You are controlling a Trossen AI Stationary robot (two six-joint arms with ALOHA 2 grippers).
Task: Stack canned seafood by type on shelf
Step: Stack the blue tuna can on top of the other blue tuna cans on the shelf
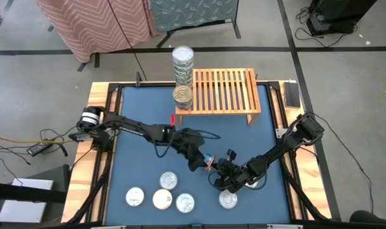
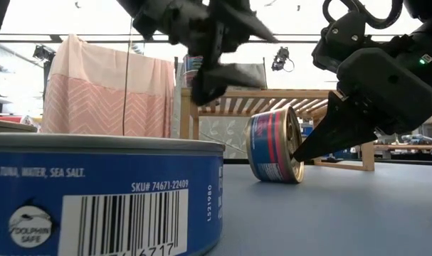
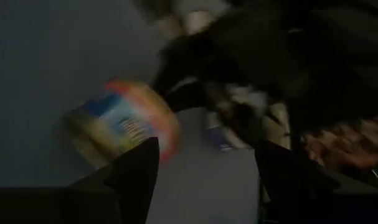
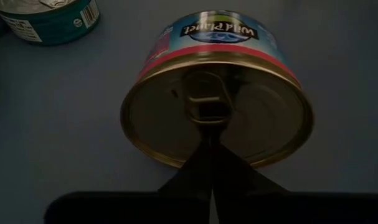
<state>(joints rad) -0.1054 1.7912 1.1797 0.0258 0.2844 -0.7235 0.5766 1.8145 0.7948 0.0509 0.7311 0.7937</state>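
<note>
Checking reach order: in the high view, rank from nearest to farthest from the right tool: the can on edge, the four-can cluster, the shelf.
1. Can on edge, beside the right tool, toward centre.
2. Four-can cluster, front left.
3. Shelf, far edge.

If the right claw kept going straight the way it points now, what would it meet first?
The gold lid of the tipped blue-and-red can: the right claw, shut, points at its pull tab, apparently already touching it.

Gold-lidded tin (image 4: 217, 121) with blue-and-red label; blue table mat (image 1: 142, 121); light-wood slatted shelf (image 1: 224, 89); pink chevron cloth (image 2: 102, 99)
</note>
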